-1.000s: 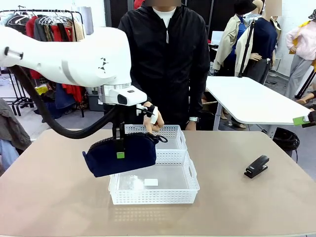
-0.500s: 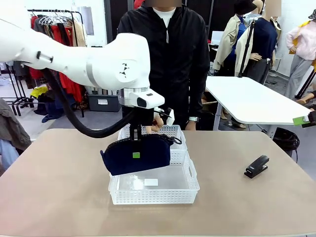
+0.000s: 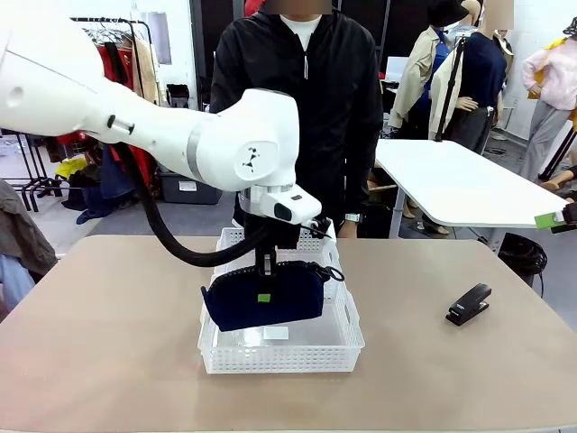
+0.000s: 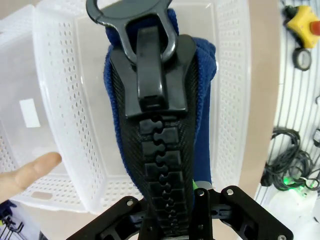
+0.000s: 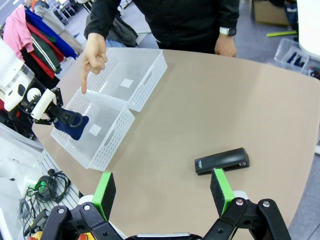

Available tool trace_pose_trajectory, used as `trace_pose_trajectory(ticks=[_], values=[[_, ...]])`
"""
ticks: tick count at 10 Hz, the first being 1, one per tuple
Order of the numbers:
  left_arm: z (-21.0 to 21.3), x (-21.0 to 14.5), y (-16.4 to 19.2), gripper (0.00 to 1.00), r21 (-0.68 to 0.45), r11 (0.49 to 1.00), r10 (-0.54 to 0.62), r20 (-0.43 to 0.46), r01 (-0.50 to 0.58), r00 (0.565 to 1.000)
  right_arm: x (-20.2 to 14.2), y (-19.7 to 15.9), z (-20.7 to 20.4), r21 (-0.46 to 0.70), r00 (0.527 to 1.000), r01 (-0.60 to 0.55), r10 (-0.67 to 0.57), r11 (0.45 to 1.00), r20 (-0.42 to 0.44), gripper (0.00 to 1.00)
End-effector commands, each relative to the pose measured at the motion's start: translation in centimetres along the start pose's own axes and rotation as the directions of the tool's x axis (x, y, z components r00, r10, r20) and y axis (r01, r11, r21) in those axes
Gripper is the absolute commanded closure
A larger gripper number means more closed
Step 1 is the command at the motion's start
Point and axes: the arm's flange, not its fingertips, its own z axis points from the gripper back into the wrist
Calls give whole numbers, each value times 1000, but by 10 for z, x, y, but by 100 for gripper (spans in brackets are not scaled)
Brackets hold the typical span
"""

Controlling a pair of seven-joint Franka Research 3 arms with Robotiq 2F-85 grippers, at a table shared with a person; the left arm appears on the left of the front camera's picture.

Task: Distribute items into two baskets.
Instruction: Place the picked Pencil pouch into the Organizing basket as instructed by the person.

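Pouch (image 3: 263,302) lengthwise over basket (image 3: 281,357), zipper (image 4: 160,165) up

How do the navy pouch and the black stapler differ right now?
The navy blue soft fabric pouch hangs gripped in the robot's left hand over the nearer white mesh plastic basket; the small black stapler lies free on the tan table to the right. The pouch is far larger than the stapler. The pouch is soft cloth, the stapler rigid. Both are dark.
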Motion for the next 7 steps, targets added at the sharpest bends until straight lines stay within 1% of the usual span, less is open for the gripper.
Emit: trace_pose_trajectory(ticks=[1, 7], values=[[-12, 9, 3, 100, 25, 999, 20, -14, -19, 1000, 1, 1, -1, 6, 1000, -3, 3, 1000, 9, 0], [-49, 24, 5, 100, 22, 1000, -8, -3, 8, 1000, 1, 1, -1, 6, 1000, -3, 3, 1000, 9, 0]])
